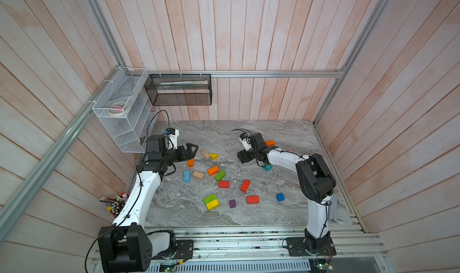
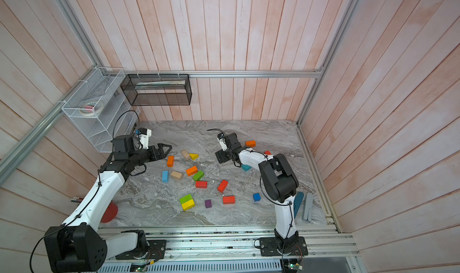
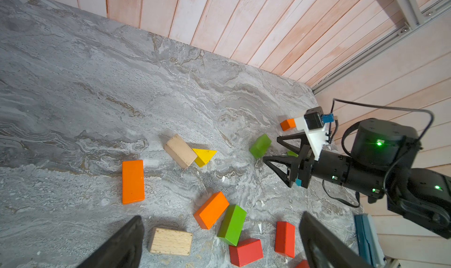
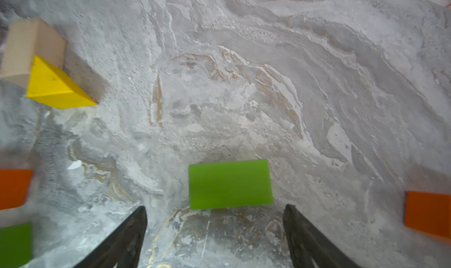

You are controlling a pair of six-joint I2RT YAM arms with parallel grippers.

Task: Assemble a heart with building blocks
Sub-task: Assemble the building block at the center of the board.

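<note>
Logging the layout one view at a time, with the yellow wedge (image 1: 214, 156) as reference.

Top views: the building blocks lie loose over the table (image 1: 174, 214), most of them between the yellow wedge and the arm bases. No heart outline shows, so I judge the task to be at an early stage. Only two groups touch. A tan brick (image 1: 205, 154) sits against the yellow wedge, and a green-and-yellow pair (image 1: 209, 198) lies side by side, well apart from it toward the bases. The left gripper (image 1: 193, 150) hangs near the yellow wedge, on the tan brick's side, jaws spread and empty. The right arm bends over the opposite side; its jaws cannot be made out from above.

Left wrist view: the left fingers (image 3: 122, 247) stand wide apart and hold nothing. The yellow wedge (image 3: 203, 156) has its broad end on the tan brick (image 3: 180, 150) and its sharp tip pointing toward the right gripper (image 3: 272, 150). That gripper is open, with a green brick (image 3: 260, 145) just off its tips.

Right wrist view: the right gripper (image 4: 215, 207) is open and empty. The green brick (image 4: 230, 183) lies flat just ahead of it, untouched. Its long axis runs across, from one finger toward the other. Judgement: the jaws stand wide because the gripper is still moving in on the brick.
</note>
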